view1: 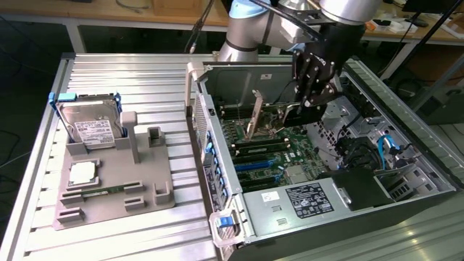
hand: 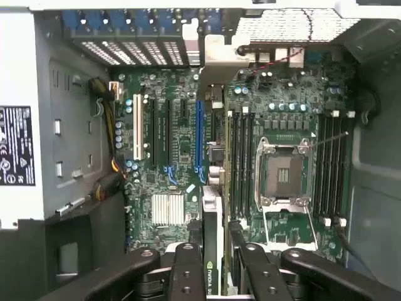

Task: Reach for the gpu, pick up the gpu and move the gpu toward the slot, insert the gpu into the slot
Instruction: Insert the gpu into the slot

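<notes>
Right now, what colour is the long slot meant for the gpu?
Blue; the slot shows best in the wrist view.

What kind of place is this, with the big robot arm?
Probably a robotics lab or workshop: a robot arm with its gripper holding a gpu inside an open computer case on a metal table, with wooden workbenches behind.

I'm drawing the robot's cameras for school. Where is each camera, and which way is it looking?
Exterior view: off the arm, up high, looking down at the table and open computer case; the arm and end effector show.
Wrist view: on the wrist, looking down into the case at the circuit board; the end effector shows, gripping the graphics card.
Both see the graphics card, circuit board and blue slot.
</notes>
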{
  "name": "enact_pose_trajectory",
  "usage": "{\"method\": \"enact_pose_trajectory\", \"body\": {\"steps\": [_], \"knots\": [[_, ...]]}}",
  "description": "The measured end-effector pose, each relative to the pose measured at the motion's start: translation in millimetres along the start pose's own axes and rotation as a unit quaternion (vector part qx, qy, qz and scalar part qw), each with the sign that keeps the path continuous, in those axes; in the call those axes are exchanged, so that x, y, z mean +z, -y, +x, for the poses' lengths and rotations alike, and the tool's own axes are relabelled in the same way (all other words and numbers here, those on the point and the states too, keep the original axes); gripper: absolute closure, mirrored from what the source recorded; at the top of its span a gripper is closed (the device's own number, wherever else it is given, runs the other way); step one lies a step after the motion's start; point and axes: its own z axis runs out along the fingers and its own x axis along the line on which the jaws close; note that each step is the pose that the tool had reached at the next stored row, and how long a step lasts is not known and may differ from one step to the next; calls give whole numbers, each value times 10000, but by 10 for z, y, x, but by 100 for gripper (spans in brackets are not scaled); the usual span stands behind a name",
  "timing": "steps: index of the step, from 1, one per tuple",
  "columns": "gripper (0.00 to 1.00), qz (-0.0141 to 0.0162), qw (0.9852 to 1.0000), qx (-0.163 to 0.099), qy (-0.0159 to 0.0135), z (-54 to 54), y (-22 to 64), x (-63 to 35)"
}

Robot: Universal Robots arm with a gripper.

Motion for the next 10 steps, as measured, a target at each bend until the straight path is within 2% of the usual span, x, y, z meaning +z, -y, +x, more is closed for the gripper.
{"method": "enact_pose_trajectory", "body": {"steps": [1, 2, 3, 4, 5, 10], "knots": [[73, 1, 10000, -8, 1, -4, -30, 74], [73, -24, 10000, -10, 1, -10, -78, 176], [73, -137, 9999, 17, 4, 5, -80, 221], [73, -138, 9999, 37, -2, 12, -84, 322], [73, -139, 9999, 77, -3, 18, -88, 373], [73, -142, 9998, 146, -4, 24, -109, 456]]}}
